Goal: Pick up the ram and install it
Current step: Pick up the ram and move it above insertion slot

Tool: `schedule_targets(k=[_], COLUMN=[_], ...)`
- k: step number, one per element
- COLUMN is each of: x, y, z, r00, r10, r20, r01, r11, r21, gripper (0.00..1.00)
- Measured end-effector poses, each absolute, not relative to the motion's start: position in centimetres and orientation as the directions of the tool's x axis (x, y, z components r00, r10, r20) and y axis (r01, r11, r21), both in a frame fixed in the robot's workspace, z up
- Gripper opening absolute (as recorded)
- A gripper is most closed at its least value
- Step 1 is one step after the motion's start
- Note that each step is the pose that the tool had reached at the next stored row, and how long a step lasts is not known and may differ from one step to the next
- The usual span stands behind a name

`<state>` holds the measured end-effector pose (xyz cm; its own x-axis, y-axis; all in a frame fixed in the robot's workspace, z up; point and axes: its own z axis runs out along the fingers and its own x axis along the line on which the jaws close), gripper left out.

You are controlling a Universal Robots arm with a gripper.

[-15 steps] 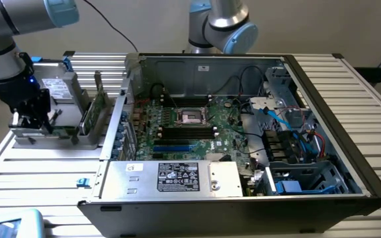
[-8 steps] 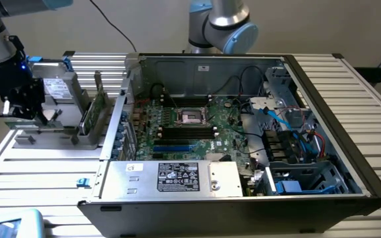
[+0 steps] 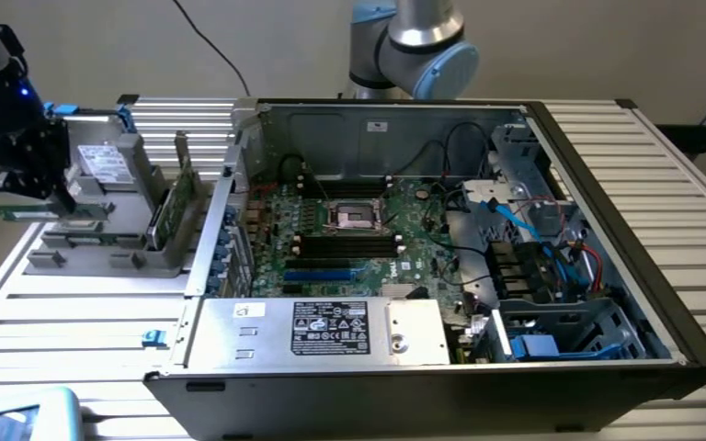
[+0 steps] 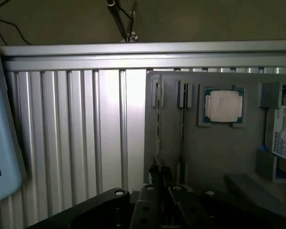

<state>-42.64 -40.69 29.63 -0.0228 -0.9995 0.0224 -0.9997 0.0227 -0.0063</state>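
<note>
**At the Tray's Edge: Pick-Up Step Under Way**

At the upper left of the exterior view, the gripper (image 3: 18, 195) is hovering over the grey parts tray (image 3: 71, 262), well apart from the open computer case (image 3: 617, 220). The pick-up step is looking to be in hand, with installation not begun. The ram (image 4: 158, 124) is hanging edge-up above the tray, running straight to the gripper. The gripper is clamping it. Seating it is calling for a square hold and a straight push.

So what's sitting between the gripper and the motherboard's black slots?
In the exterior view, the gray parts holder with its upright cards, then the computer case's side wall, lie between gripper and black slots.
</note>
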Motion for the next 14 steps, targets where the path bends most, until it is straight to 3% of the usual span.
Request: schedule_targets(k=[14], x=[-39.9], y=[-40.7], z=[35.2], r00=[-0.023], r10=[-0.999], r20=[0.022], r01=[-1.000], r11=[0.023], r21=[-0.006], gripper=[0.13])
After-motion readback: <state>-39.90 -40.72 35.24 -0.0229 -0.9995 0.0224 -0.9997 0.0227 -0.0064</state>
